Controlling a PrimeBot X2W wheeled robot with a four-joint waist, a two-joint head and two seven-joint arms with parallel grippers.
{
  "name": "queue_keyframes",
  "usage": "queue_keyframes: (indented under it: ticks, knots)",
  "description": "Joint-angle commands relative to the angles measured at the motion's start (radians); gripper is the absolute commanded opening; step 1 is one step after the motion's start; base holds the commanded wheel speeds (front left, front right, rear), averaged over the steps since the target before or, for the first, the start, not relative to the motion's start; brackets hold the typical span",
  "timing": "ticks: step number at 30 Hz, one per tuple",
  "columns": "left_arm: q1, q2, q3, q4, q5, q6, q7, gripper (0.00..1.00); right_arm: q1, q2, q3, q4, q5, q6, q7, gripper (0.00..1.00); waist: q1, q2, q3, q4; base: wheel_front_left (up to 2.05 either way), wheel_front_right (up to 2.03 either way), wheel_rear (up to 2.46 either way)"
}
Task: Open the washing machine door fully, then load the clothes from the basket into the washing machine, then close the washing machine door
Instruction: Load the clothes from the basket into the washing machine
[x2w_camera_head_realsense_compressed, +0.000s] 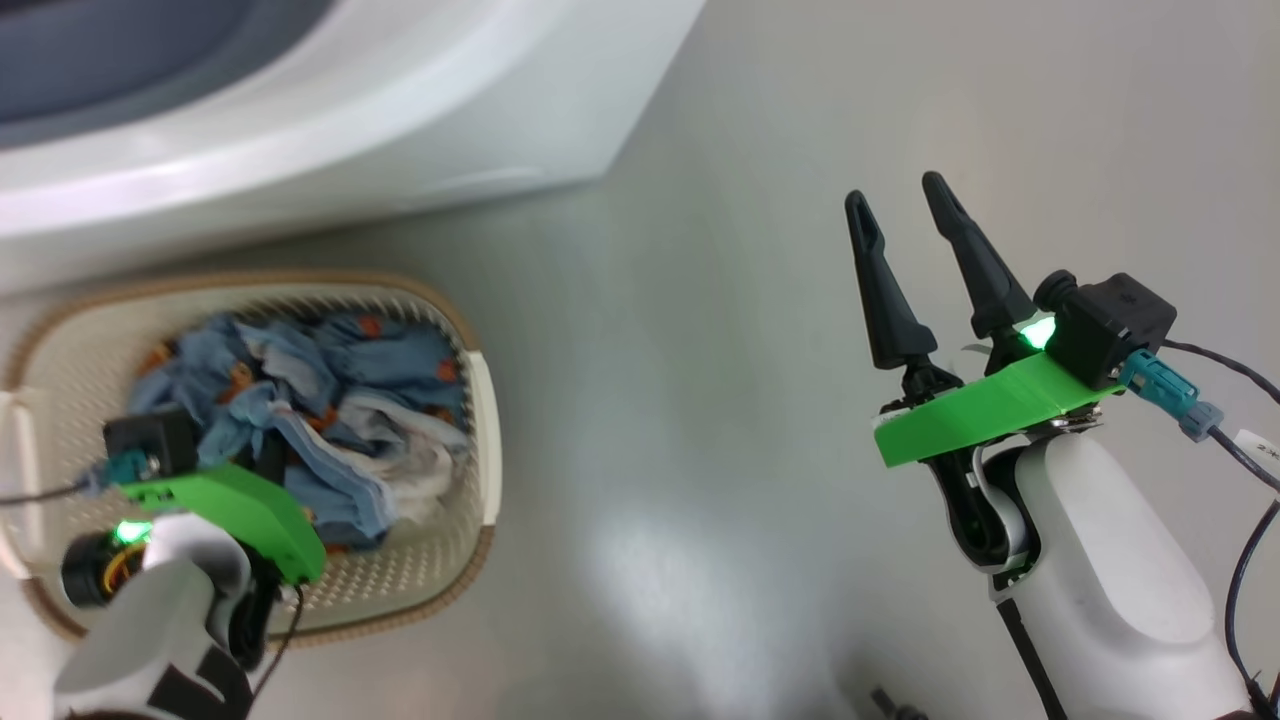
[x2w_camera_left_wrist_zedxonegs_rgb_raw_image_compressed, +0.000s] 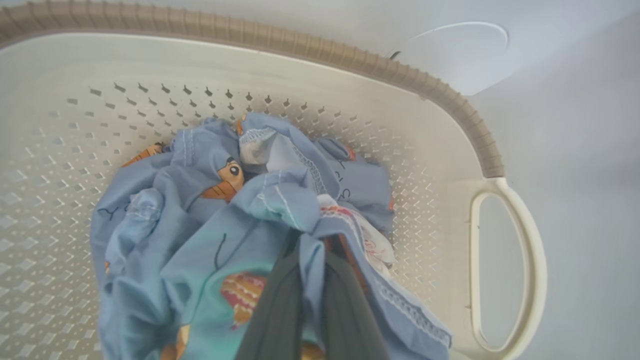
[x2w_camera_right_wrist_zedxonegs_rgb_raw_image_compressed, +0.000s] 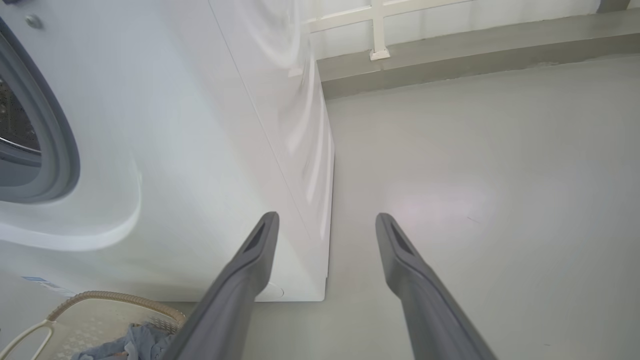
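Clothes (x2w_camera_left_wrist_zedxonegs_rgb_raw_image_compressed: 190, 225) pinched in left gripper (x2w_camera_left_wrist_zedxonegs_rgb_raw_image_compressed: 312, 272) — inside basket (x2w_camera_left_wrist_zedxonegs_rgb_raw_image_compressed: 450, 100)

You've got glossy pale grey floor (x2w_camera_head_realsense_compressed: 760, 330), soft glare patch (x2w_camera_head_realsense_compressed: 650, 580) on it. At far side you see low grey ledge (x2w_camera_right_wrist_zedxonegs_rgb_raw_image_compressed: 475, 55) along floor edge, white framed panels (x2w_camera_right_wrist_zedxonegs_rgb_raw_image_compressed: 376, 25) above. Lighting even, diffuse.

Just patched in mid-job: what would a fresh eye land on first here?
The left tool is shut on the clothes, a blue bear-print heap in the basket in front of the washing machine. The right tool hangs open and empty over the grey floor, off to the right.
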Motion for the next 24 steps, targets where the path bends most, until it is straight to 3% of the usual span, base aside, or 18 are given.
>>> queue_keyframes:
  ticks: [1, 11, 16, 24]
  knots:
    - [0.04, 0.032, 0.013, -0.021, -0.015, 0.001, -0.02, 0.0, 0.047, 0.002, 0.02, -0.014, 0.02, 0.005, -0.008, 1.0, 0.0, 0.0, -0.106, 0.036, 0.0, 0.0, 0.0]
    - [0.152, 0.039, 0.009, -0.148, -0.08, 0.001, -0.078, 0.0, 0.118, -0.039, 0.017, 0.029, 0.055, 0.005, -0.008, 1.0, 0.0, 0.0, -0.306, 0.093, 0.0, 0.0, 0.0]
    - [0.214, 0.042, 0.09, -0.258, -0.043, 0.001, -0.079, 0.0, 0.156, -0.063, 0.018, 0.044, 0.073, 0.005, -0.008, 1.0, 0.0, 0.0, -0.395, 0.118, 0.0, 0.0, 0.0]
    - [0.319, 0.002, 0.203, -0.418, 0.053, 0.013, -0.079, 0.0, 0.204, -0.093, 0.029, 0.06, 0.1, 0.005, -0.008, 1.0, 0.0, 0.0, -0.496, 0.147, 0.0, 0.0, 0.0]
